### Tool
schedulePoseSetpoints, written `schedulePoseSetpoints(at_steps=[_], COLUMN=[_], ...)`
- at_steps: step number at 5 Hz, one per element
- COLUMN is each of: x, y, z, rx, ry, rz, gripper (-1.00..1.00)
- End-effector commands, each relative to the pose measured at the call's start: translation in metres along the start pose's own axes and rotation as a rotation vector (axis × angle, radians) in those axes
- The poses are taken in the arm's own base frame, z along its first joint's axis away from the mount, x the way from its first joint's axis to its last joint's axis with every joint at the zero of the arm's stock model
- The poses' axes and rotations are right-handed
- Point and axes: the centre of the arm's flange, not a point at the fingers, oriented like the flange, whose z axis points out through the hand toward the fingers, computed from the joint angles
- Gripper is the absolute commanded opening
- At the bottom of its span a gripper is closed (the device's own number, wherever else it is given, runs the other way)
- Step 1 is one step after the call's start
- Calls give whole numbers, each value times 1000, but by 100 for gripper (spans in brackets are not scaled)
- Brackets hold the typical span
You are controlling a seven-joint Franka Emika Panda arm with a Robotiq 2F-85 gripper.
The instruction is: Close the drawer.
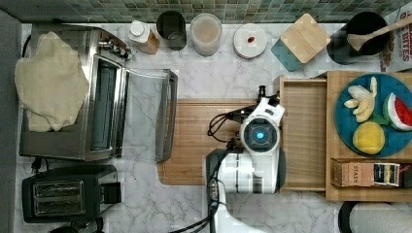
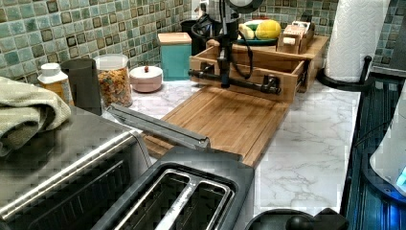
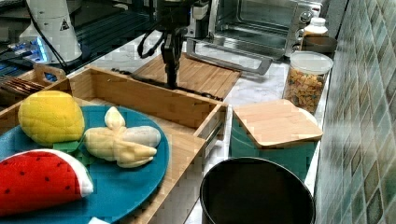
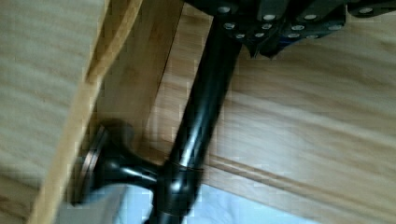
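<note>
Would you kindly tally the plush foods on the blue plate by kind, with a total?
Red watermelon slice: 1
Yellow round lemon: 1
Pale peeled banana: 1
Total: 3 on the round blue plate

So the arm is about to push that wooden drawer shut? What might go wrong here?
Two things, I'd guess. The gripper sits at the dark bar handle of the open drawer; if the push lands off the handle's middle, the drawer may skew and jam. Also, the black cable loops out over the cutting board in front of the drawer, so it could snag on the handle as the drawer slides under the shelf holding the blue plate.
</note>
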Motion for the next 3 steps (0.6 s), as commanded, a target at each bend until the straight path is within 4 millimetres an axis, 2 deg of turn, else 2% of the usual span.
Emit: schedulePoseSetpoints(at_steps=[1,2,3], x=[-145,-160,-160], y=[311,321,286], z=[-13,-28,-39], rx=[-114,-129,-102], ry=[27,13,-44], rz=[404,466,514], gripper=[-100,-100,-100])
